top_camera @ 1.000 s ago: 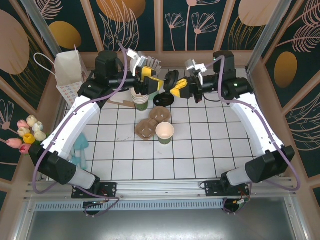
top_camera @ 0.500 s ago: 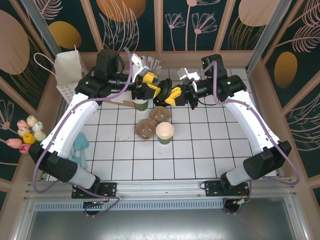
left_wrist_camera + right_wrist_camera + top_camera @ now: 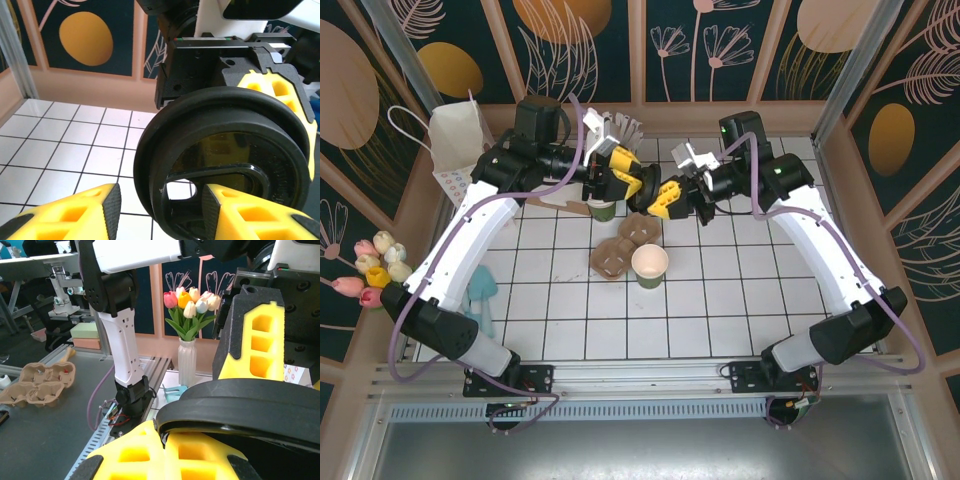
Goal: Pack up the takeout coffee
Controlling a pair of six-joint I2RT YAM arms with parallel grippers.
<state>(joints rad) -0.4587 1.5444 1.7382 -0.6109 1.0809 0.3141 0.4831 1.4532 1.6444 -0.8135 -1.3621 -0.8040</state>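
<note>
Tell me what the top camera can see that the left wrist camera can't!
The top camera adds the open coffee cup, cream inside, beside the brown carrier, plus the white paper bag and the tulips. The left wrist camera adds a close look at the black lid: shiny face, thick rim, standing on edge, with a small gap beside one finger of the left gripper. Both have the lid, clamped by the right gripper, and the tiled table.

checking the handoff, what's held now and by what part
The black lid, pinched at its rim by the right gripper; the left gripper straddles its other edge, jaws open.
</note>
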